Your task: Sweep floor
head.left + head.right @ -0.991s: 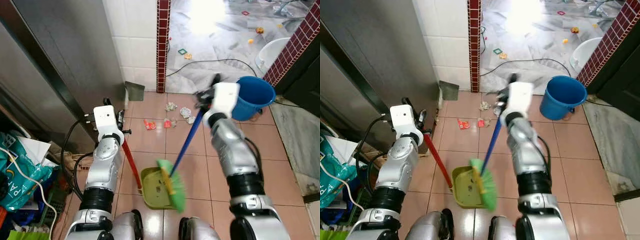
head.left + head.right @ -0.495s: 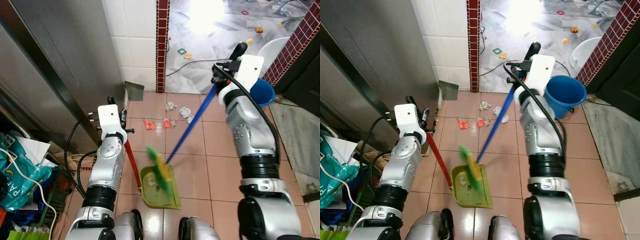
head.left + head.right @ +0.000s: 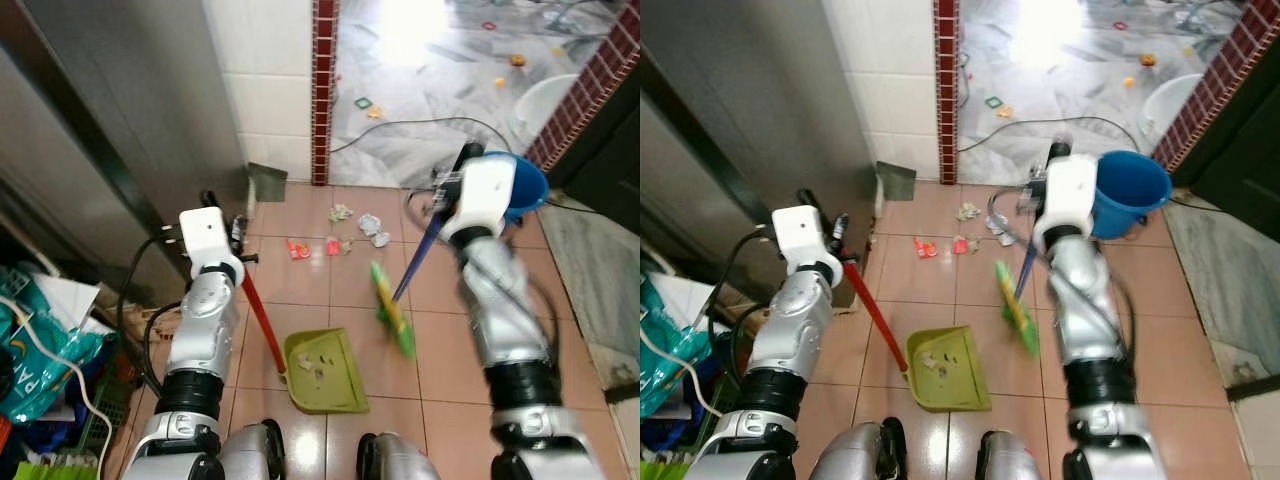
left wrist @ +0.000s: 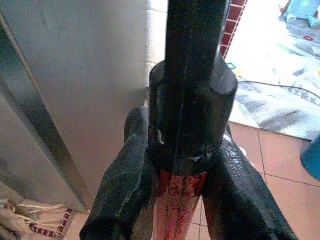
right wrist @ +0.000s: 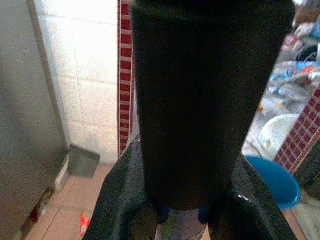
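My left gripper (image 3: 236, 245) is shut on the red handle (image 3: 262, 322) of a green dustpan (image 3: 325, 372), which rests on the pink tiles with a few scraps inside. My right gripper (image 3: 441, 196) is shut on the blue handle (image 3: 414, 256) of a broom; its green head (image 3: 390, 310) hangs to the right of the dustpan. In the left wrist view the fingers (image 4: 125, 190) clamp the red handle (image 4: 176, 202) below its black cap. The right wrist view shows the black handle end (image 5: 202, 100) between the fingers (image 5: 125, 200). Crumpled paper and red wrappers (image 3: 340, 232) lie on the tiles ahead.
A blue bucket (image 3: 520, 185) stands at the right behind the right arm. A steel cabinet (image 3: 120, 120) and tiled wall are at the left, bags and cables (image 3: 40, 340) beside it. A black cable (image 3: 420, 125) crosses the grey floor beyond, with more scattered litter (image 3: 368, 105).
The broom head swung from over the dustpan out to its right and forward. My right arm rose slightly. The dustpan and left arm stayed nearly put.
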Available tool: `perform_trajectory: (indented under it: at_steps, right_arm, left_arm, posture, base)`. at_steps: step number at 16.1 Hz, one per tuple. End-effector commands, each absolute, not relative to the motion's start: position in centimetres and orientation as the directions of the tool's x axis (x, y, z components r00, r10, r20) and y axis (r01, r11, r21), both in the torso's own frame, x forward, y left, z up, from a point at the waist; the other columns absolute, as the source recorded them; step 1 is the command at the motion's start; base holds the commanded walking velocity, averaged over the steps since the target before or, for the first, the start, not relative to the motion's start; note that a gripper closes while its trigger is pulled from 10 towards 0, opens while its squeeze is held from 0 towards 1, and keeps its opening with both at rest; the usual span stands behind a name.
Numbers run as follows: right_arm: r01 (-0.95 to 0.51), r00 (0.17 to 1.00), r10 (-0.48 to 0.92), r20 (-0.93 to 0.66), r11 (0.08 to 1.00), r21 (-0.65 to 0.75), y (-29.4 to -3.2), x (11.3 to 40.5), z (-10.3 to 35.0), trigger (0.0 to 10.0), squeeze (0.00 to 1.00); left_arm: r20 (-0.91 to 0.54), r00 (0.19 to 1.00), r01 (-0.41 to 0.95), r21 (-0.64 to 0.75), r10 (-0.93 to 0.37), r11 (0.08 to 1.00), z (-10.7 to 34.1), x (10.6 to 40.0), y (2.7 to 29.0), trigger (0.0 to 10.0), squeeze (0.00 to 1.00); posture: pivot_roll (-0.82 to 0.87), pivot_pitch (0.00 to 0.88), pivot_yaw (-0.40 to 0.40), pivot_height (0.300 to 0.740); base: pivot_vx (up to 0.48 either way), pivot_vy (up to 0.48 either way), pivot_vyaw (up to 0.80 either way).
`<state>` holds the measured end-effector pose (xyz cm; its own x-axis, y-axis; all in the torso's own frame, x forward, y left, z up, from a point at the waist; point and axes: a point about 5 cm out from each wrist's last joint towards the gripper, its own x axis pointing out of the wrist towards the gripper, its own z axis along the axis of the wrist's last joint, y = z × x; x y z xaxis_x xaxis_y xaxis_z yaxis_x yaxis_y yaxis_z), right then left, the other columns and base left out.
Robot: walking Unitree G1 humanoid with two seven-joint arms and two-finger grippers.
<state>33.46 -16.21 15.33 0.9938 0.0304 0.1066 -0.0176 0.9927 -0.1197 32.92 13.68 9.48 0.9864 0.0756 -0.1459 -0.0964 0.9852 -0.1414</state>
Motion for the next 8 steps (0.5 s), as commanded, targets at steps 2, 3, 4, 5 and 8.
perform_trajectory:
  at_steps: [2,3,4,5,8]
  right_arm:
    - [-0.024,0.995,0.034,0.091,0.994,-0.110,-15.48,33.44,14.68,10.0,0.00]
    - [-0.032,0.995,0.043,0.093,0.993,-0.116,-15.22,33.45,14.57,10.0,0.00]
    - [-0.041,0.994,0.054,0.096,0.991,-0.131,-15.01,33.45,14.49,10.0,0.00]
    - [-0.044,0.993,0.059,0.100,0.989,-0.144,-14.86,33.40,14.37,10.0,0.00]
    - [-0.043,0.993,0.058,0.104,0.989,-0.141,-14.83,33.54,14.42,10.0,0.00]
  left_arm:
    - [-0.076,0.994,-0.085,-0.153,0.074,0.985,11.16,33.39,13.71,10.0,0.00]
    - [-0.085,0.994,-0.082,-0.150,0.069,0.985,11.09,33.45,13.67,10.0,0.00]
    - [-0.083,0.994,-0.078,-0.150,0.066,0.986,11.14,33.49,13.62,10.0,0.00]
    - [-0.075,0.995,-0.077,-0.151,0.066,0.985,11.26,33.52,13.61,10.0,0.00]
    - [-0.072,0.995,-0.082,-0.157,0.071,0.984,11.30,33.46,13.59,10.0,0.00]
  posture:
    - [-0.06,0.124,0.023,0.740]
    - [-0.06,0.125,0.024,0.740]
    - [-0.06,0.125,0.024,0.740]
    - [-0.06,0.125,0.022,0.740]
    - [-0.06,0.125,0.022,0.740]
  base:
    - [0.133,0.000,0.00]
    - [0.300,0.000,0.00]
    - [0.382,0.000,0.47]
    - [0.405,-0.251,0.80]
    - [0.395,-0.268,0.80]
